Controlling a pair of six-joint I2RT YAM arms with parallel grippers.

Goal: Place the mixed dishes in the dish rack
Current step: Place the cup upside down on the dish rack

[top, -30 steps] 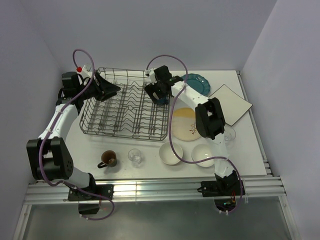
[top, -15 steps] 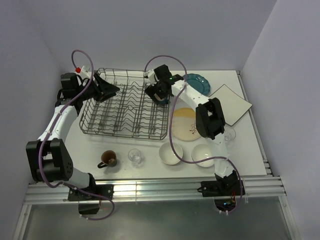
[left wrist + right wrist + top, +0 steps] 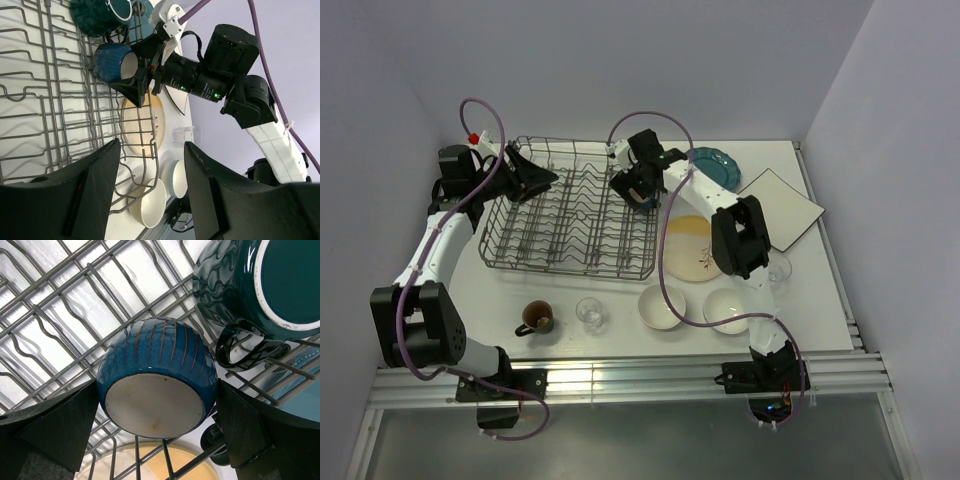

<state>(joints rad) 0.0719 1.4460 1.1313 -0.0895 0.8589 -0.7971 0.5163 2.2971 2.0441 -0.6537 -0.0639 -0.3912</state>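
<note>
Shifted slightly far-left over the rack's [image 3: 565, 268] far right corner, the right gripper [image 3: 632, 188], jaws spread, flanks the blue mug [image 3: 157, 370], base facing it; left gripper [image 3: 542, 178], unclenched and empty, is farther.

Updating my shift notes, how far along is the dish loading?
Done: teal mug in the dish rack. In hand: right gripper open around a blue mug in the rack. Remaining: three plates, two bowls, two glasses, a brown mug, on the table.
</note>
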